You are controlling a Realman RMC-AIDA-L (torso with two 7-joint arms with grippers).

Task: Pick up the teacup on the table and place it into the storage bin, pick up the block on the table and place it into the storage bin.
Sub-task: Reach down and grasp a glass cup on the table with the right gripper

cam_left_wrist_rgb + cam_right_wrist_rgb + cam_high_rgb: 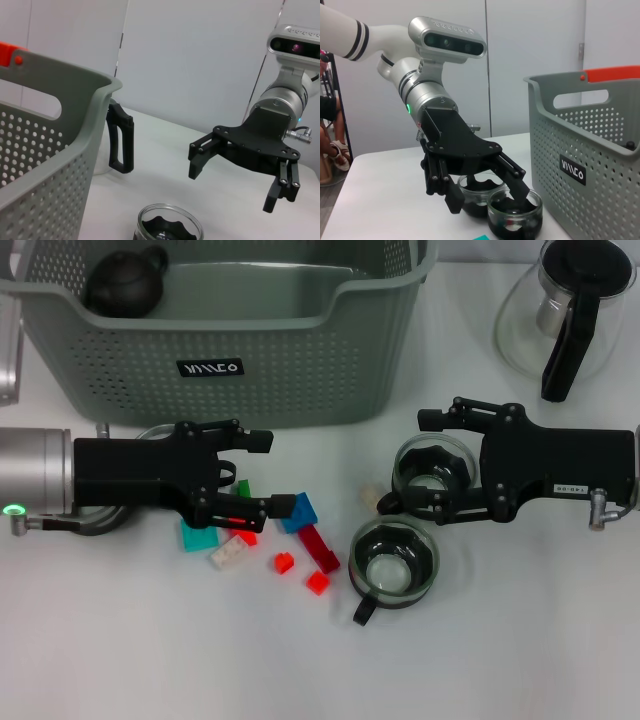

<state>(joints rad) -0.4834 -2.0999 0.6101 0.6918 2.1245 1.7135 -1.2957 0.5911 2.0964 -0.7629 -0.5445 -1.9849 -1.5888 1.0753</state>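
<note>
The storage bin [250, 360], grey-green w/ perforated sides, stands at the table's [520, 660] far edge; the head view shows a dark teapot [125, 282] inside it. Left gripper [265, 472] is wide open above the coloured blocks [300, 512] near the table centre. Right gripper [405, 460] is wide open above one glass teacup [432, 465]; a 2nd teacup [393, 560] sits just beside, toward the near edge.

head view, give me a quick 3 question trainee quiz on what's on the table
1. True or false: the dark teapot sits inside the grey bin.
2. Which gripper hovers above a glass cup? A) left B) right
3. What lies under the left gripper?

Key: 1 true. 2 B, the right gripper, fingers open above the cup. 3 Small coloured blocks; the open left gripper holds none.
</note>
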